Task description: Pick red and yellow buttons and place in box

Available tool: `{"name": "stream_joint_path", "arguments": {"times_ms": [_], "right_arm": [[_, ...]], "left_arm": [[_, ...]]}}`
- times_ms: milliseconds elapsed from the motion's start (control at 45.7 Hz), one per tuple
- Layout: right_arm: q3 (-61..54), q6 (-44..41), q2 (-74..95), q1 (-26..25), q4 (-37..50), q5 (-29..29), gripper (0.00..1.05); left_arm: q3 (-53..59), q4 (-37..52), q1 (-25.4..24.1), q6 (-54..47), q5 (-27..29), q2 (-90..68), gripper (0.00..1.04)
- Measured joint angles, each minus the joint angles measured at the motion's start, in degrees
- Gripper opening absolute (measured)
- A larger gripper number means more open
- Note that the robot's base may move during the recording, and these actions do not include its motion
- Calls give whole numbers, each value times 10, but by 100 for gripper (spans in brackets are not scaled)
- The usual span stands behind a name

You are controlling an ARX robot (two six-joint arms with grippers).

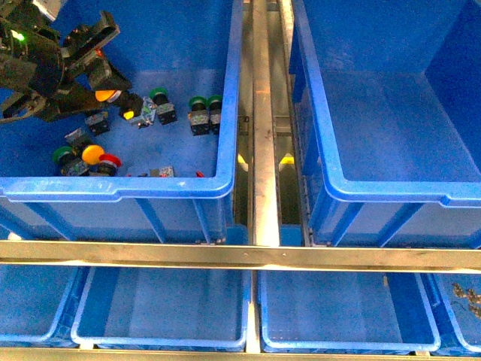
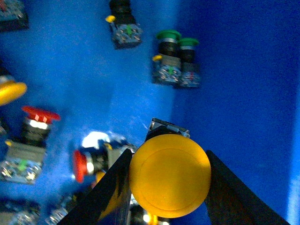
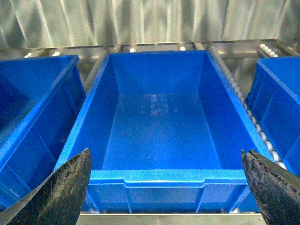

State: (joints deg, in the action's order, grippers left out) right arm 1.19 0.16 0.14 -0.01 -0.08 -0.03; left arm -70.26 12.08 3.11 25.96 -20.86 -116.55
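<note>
Yellow button clamped in left end effector.
Grip seems on round cap only; it may slip out before the box.

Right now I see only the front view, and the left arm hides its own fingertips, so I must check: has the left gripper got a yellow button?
Observer: Yes. The left gripper is shut on the yellow button; both fingers press its cap's sides.
Operator: And the right gripper? It's out of my view.
Observer: The right gripper is open, nothing between its fingers.
Operator: Where does it point?
Observer: Squarely at the box, centred on its width.
</note>
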Motion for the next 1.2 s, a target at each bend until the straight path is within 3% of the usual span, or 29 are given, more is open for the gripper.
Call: {"name": "stream_joint_path", "arguments": {"times_ms": [284, 657, 963, 1204], "right_arm": [[0, 0, 0, 0, 0, 0, 97], [0, 0, 0, 0, 0, 0, 97], [0, 0, 0, 0, 0, 0, 97], [0, 0, 0, 0, 0, 0, 97]], "left_arm": [[110, 52, 34, 123, 5, 134, 36], [179, 91, 165, 241, 79, 221, 36], [132, 104, 259, 290, 105, 178, 35], [51, 112, 278, 320, 87, 123, 35]]}}
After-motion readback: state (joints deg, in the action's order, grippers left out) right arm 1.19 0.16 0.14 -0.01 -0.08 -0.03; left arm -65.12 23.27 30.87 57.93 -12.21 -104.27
